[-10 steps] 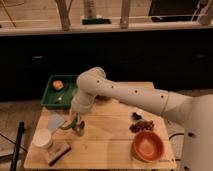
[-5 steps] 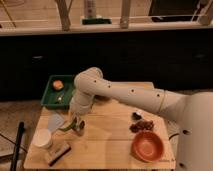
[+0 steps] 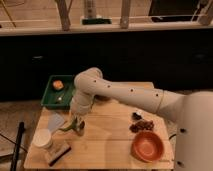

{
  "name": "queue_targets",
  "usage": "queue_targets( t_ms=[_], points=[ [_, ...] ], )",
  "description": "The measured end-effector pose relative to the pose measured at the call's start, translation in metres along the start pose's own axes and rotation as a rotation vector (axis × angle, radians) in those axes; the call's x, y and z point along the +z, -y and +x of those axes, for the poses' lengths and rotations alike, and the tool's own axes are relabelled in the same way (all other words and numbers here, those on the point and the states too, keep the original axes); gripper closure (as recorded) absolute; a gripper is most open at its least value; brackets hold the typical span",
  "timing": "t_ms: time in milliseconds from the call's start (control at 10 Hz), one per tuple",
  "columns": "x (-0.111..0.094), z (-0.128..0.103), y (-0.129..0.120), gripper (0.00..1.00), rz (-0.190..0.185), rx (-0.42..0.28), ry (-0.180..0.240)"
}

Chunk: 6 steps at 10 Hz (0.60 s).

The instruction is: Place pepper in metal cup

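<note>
My gripper (image 3: pixel 77 121) points down over the left part of the wooden table (image 3: pixel 110 145). It is opening around the pepper (image 3: pixel 67 127), a slim green piece that sticks out to the lower left of the fingers. The metal cup (image 3: pixel 80 130) stands right under the gripper, small and grey, mostly hidden by the fingers. The pepper's end is at the cup's rim; I cannot tell whether it is inside.
A pale green translucent cup (image 3: pixel 55 121) lies left of the gripper. A white cylindrical container (image 3: pixel 42 139) and a dark-edged block (image 3: pixel 59 152) are at the front left. A green tray (image 3: pixel 54 95) holds an orange item (image 3: pixel 58 85). An orange bowl (image 3: pixel 148 146) and dark items (image 3: pixel 141 124) are at the right.
The arm has shifted slightly; the gripper stays at the same spot over the cup with the pepper in it.
</note>
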Motion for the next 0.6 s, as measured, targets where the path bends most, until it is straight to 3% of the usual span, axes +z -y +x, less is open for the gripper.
queue_targets(
  t_ms=[300,600],
  points=[
    [0.0016,0.0016,-0.0010,0.25,-0.003,0.001,0.006],
    [0.0030,0.0038,-0.0031,0.20,-0.003,-0.002,0.013]
  ],
)
